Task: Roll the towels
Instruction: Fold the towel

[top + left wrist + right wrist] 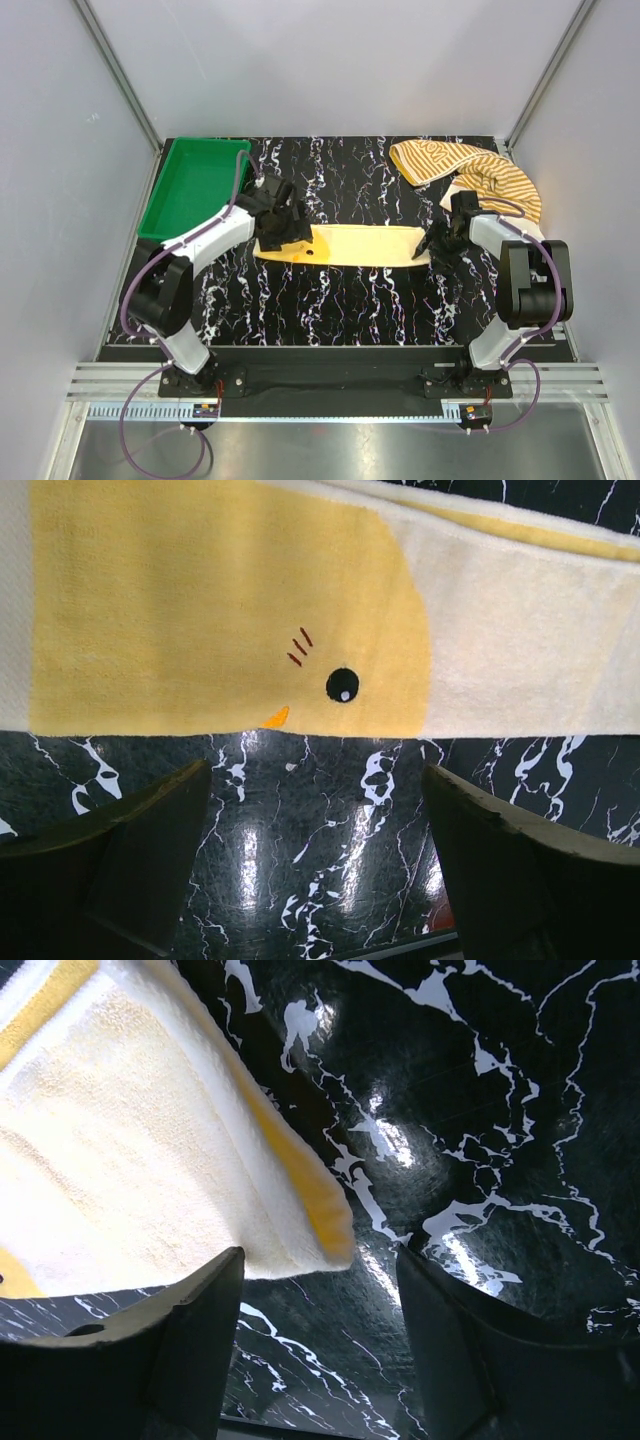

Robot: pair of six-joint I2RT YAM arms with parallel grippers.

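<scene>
Left wrist, chick face [322, 676] on towel [520, 640]

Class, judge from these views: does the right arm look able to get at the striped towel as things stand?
Probably yes. The striped towel lies bunched just beyond the right gripper, on that arm's side, with nothing between; that gripper, though, is closing on the yellow towel's end.

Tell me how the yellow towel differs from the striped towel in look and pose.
The yellow towel is pale yellow with a small chick face; the striped towel has orange-and-cream stripes. The yellow towel lies flat as a long folded strip in the middle; the striped towel lies bunched in the far right corner. Both rest on the black marbled table, and neither is rolled yet.
</scene>
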